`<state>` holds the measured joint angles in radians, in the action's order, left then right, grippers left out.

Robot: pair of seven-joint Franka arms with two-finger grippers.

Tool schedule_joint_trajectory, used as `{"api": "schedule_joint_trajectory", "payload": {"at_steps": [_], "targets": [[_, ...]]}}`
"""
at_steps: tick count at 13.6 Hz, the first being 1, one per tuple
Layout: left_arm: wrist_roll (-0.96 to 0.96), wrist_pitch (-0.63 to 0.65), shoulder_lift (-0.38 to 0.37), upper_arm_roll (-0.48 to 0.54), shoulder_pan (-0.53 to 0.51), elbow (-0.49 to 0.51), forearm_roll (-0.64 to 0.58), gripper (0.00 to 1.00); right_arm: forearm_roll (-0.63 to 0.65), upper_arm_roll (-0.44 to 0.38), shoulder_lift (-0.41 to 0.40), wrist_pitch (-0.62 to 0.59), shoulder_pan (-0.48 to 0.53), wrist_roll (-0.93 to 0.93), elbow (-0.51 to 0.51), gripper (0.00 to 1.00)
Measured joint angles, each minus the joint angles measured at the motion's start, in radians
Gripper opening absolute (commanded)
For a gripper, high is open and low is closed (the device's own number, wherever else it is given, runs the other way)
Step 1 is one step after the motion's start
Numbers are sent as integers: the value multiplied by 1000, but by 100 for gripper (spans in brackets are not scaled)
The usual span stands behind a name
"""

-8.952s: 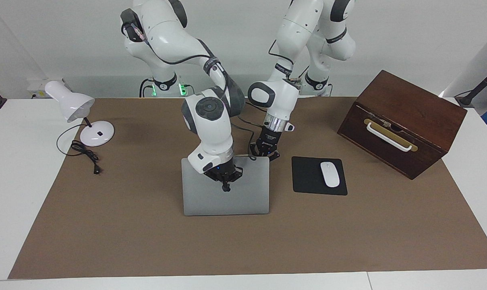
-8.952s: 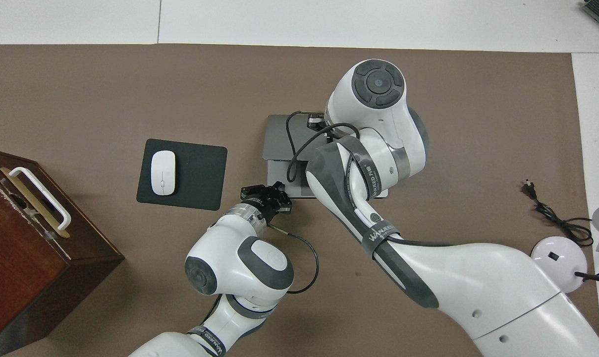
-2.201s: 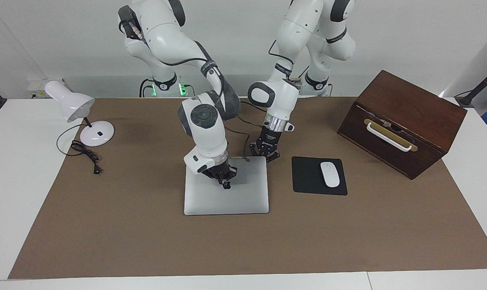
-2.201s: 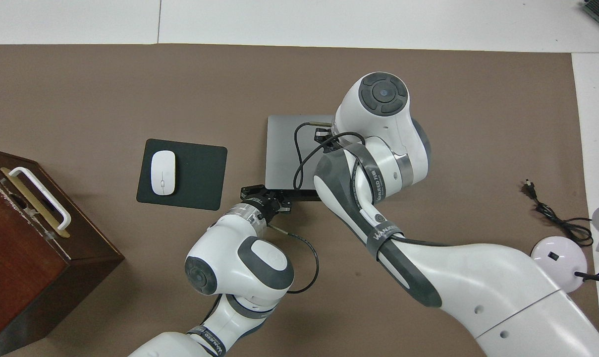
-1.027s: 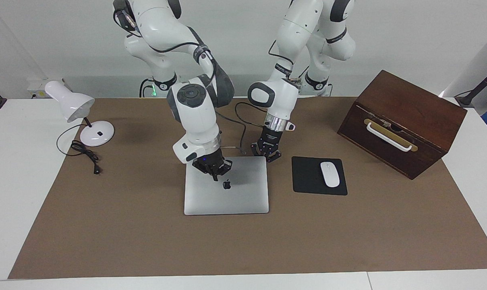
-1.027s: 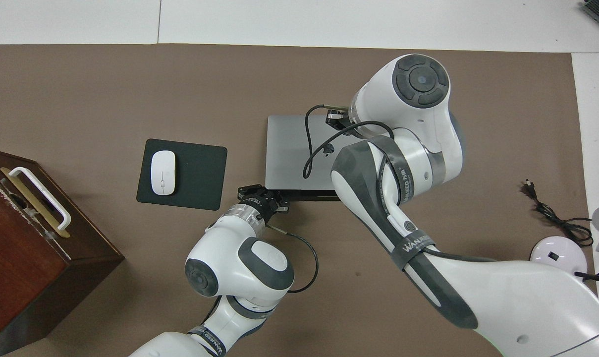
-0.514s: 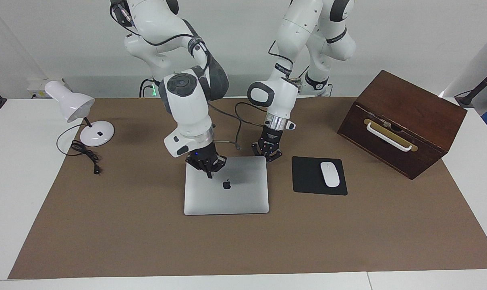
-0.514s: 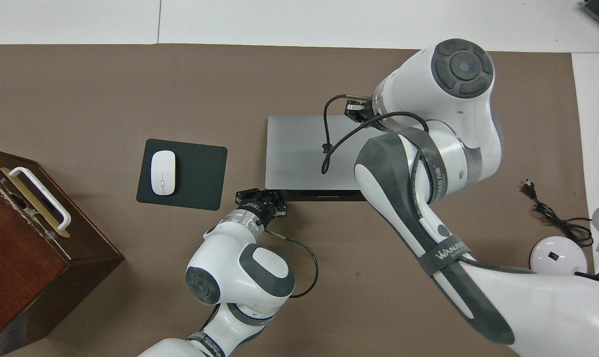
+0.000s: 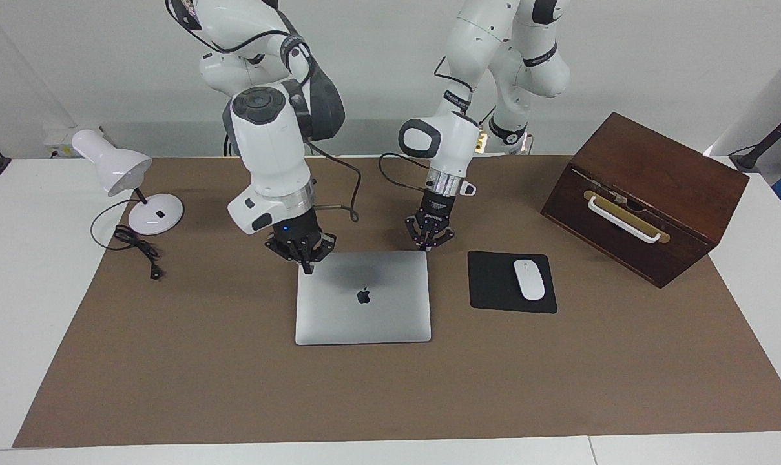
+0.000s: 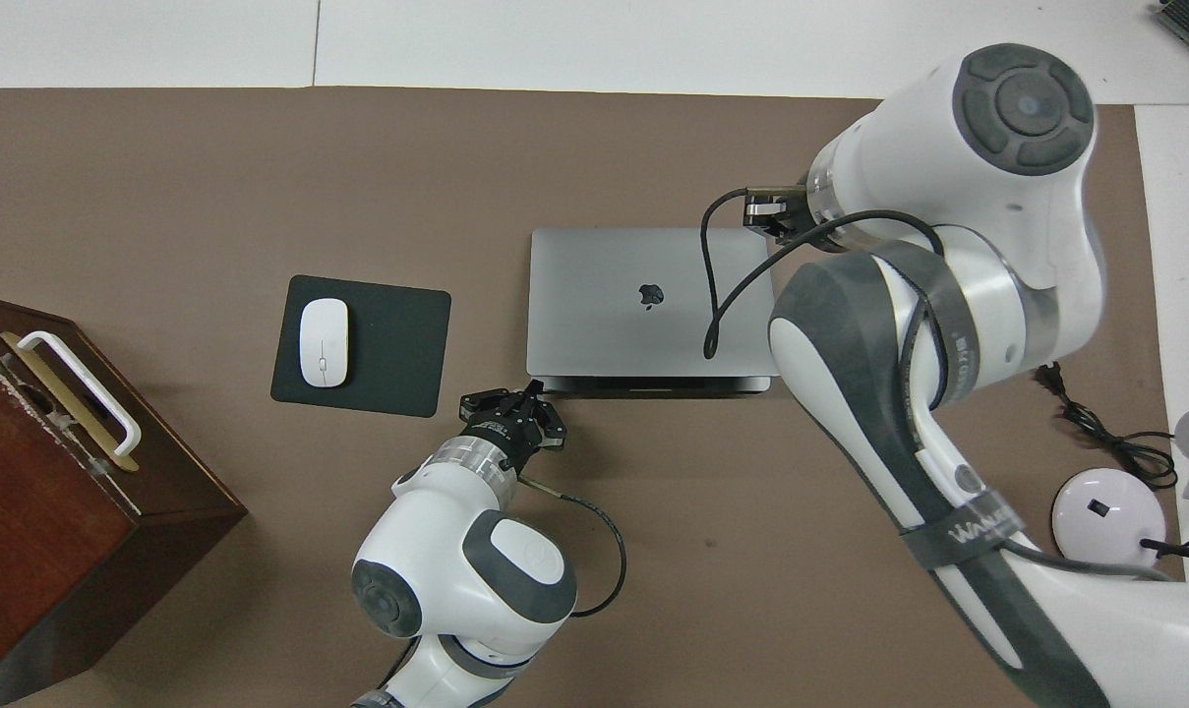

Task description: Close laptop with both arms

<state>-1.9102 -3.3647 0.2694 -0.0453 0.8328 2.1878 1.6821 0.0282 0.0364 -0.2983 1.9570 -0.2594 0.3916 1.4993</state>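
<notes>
**Laptop not fully shut; both claws drawing off it**

Item: laptop (image 9: 362, 297), silver-grey, dark logo facing up. Lies flat on the brown mat (image 9: 203, 361), about mid-table, beside the black mouse pad (image 9: 510, 281), which is toward the left arm's end. Lid not fully down on the base; a dark gap shows along the edge nearest the arms in the overhead view.

Change noted: nine seconds ago the lid was still partly raised, with the right claw pressing on its middle. About two seconds ago the lid was lower but still partly raised under that claw. Since then the right arm has lifted and swung off toward its own end of the table, uncovering the logo.

Right claw (image 9: 305, 261): fingertips together, holding nothing, above the laptop's edge toward the right arm's end; clear of the lid.

Left claw (image 9: 428, 240): fingertips together, holding nothing, just above the opening-edge corner toward the left arm's end. It steadied that corner during the press and has now risen a little clear.

Also present: white mouse (image 9: 529, 279) on the pad, wooden box (image 9: 645, 194) toward the left arm's end, white desk lamp (image 9: 128, 184) toward the right arm's end.

Assessment: the closing looks incomplete. What remains is probably to press the lid fully down, then for both arms to withdraw without dragging the right arm's hanging cable (image 10: 717, 285) across the lid.
</notes>
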Motion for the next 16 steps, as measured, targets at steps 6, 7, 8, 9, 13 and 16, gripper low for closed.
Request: {"api": "schedule_joint_trajectory", "payload": {"at_steps": [6, 7, 8, 9, 13, 16], "targets": [[41, -3, -50, 15, -41, 3, -1, 0, 3, -3, 60, -80, 61, -142, 0, 0], [55, -1, -59, 16, -59, 3, -2, 0, 8, -4, 65, -85, 61, -153, 0, 0], [70, 4, -68, 16, -80, 3, -3, 0, 13, -4, 69, -89, 61, -162, 0, 0], [88, 14, -78, 16, -98, 3, -3, 0, 21, -4, 73, -96, 63, -167, 0, 0], [168, 79, -103, 18, -185, -4, -6, 0, 33, -4, 102, -131, 78, -185, 0, 0], [229, 149, -104, 19, -260, -31, -8, 0, 33, -4, 120, -149, 84, -185, 0, 0]]}}
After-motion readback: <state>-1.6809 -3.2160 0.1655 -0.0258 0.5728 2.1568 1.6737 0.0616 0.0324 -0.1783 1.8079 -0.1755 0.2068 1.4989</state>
